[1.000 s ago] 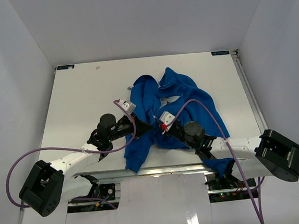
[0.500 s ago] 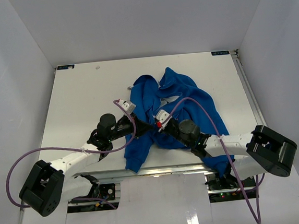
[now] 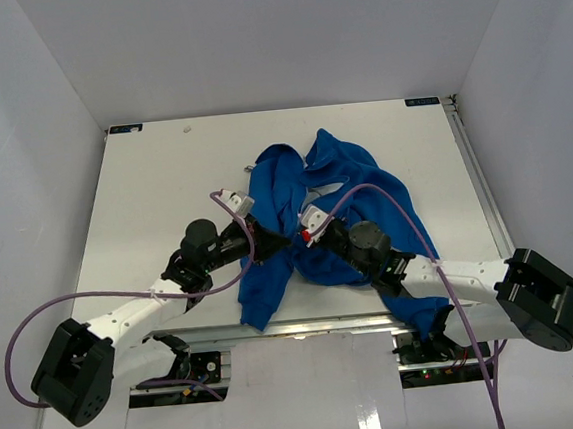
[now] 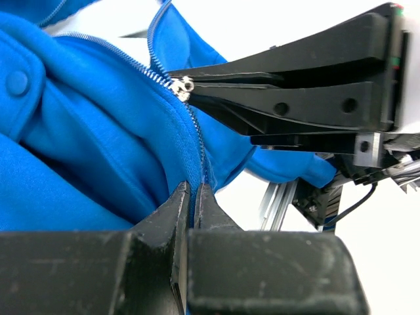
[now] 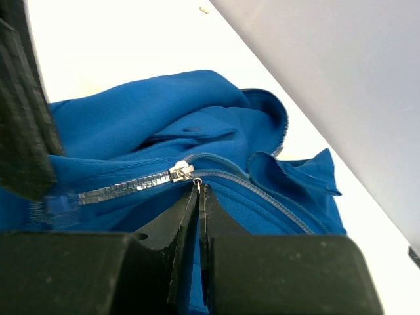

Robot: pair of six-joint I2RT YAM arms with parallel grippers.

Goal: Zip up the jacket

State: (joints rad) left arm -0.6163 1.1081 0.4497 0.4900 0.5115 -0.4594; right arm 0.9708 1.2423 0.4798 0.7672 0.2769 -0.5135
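Observation:
The royal-blue jacket [image 3: 364, 188] lies crumpled on the white table, its front edge lifted between both arms. In the left wrist view my left gripper [image 4: 192, 190] is shut on the jacket's fabric [image 4: 85, 131] along the zipper line, below the silver slider [image 4: 182, 87]. My right gripper [image 5: 199, 189] is shut on the small metal pull hanging from the slider [image 5: 181, 172]. Closed teeth run left of the slider and the two open halves part to its right. From above, the left gripper [image 3: 281, 242] and right gripper [image 3: 300, 235] meet at the jacket's near left side.
An aluminium rail [image 3: 306, 325] runs along the table's [image 3: 154, 186] near edge, just under the hanging jacket hem. Purple cables [image 3: 386, 201] loop over both arms. White walls enclose the table on three sides.
The right gripper's jaws have closed on the zipper pull, and its arm has shifted slightly. The left gripper keeps its hold on the fabric.

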